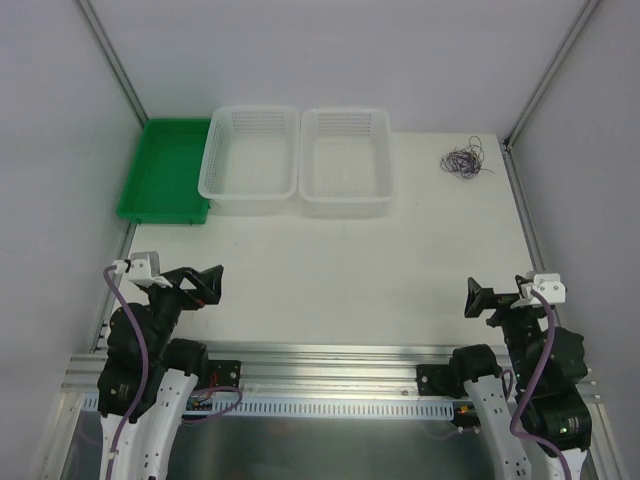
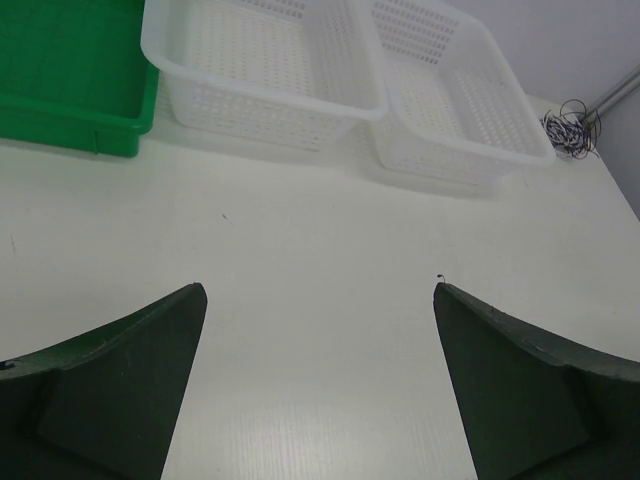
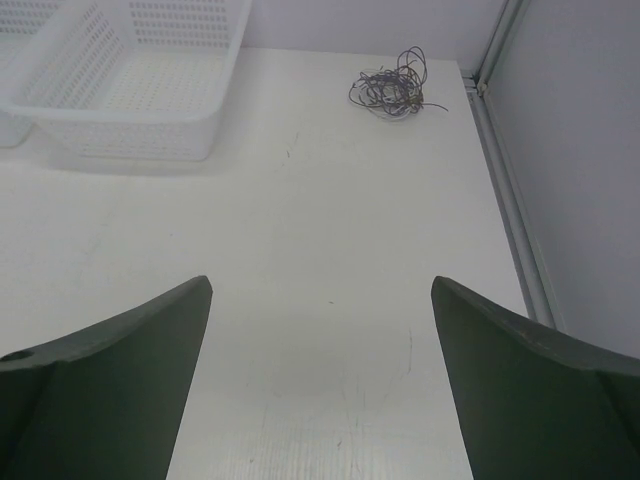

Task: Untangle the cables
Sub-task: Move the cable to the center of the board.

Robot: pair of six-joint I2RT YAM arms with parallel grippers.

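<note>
White tabletop fills the enclosure, with pale grey panels closing it in on the left, right and far sides. Nearest the camera, both arm bases sit on an aluminium rail along the table's near edge. The left gripper hangs over the near-left part of the table, its dark jaws spread wide with nothing between them. The right gripper is over the near-right part, its jaws just as wide and likewise holding nothing.

Along the far edge, from the left, stands a green tray. Just beside it are two white baskets (both with perforated walls), the left basket and the right basket set close side by side.

The cables lie on the table in the far right corner, well apart from the baskets and near the metal frame post. They form a small loose tangle of thin dark wires, possibly with a paler strand among them, though it is too fine to be sure.
</note>
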